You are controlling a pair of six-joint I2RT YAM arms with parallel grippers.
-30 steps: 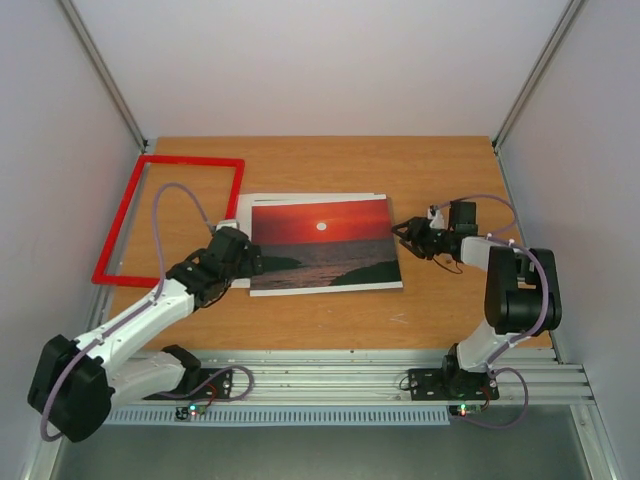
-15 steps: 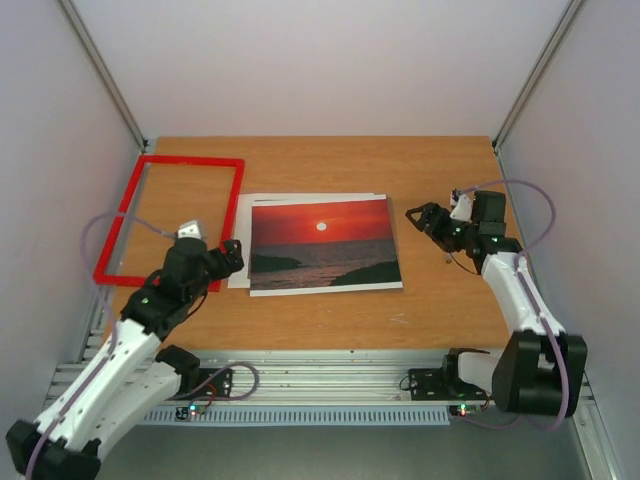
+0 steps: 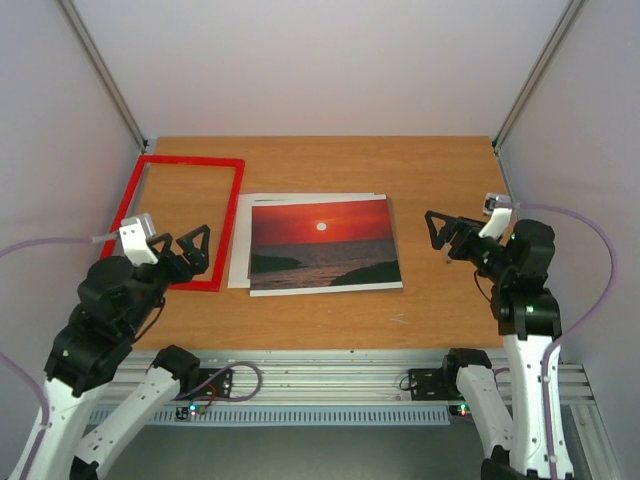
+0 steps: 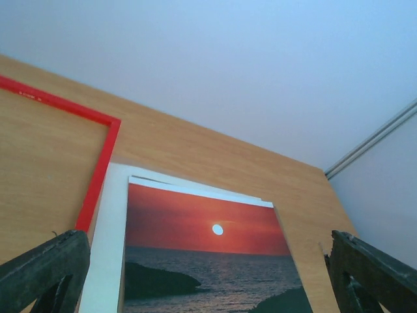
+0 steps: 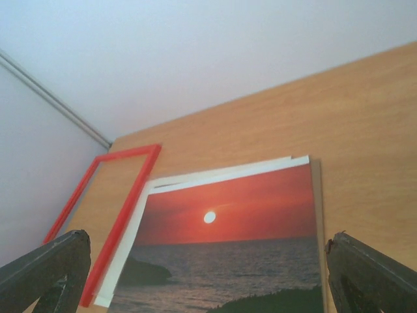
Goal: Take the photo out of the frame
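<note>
**Photo (image 3: pixel 322 245) lies outside the frame (image 3: pixel 190 160)**

Overhead: photo on white sheets (image 3: pixel 241 240), mid-tabletop (image 3: pixel 430 170), just right of the empty frame; left tool (image 3: pixel 182 243) and right tool (image 3: pixel 445 232) spread, empty.
Wrist views: photo looks thin, floppy, easily creased; pinch its margin.

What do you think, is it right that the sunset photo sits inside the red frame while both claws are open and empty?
Not quite. The photo lies outside the frame, beside it on white sheets; the top external view shows this. The left claw and right claw are open and empty.
</note>
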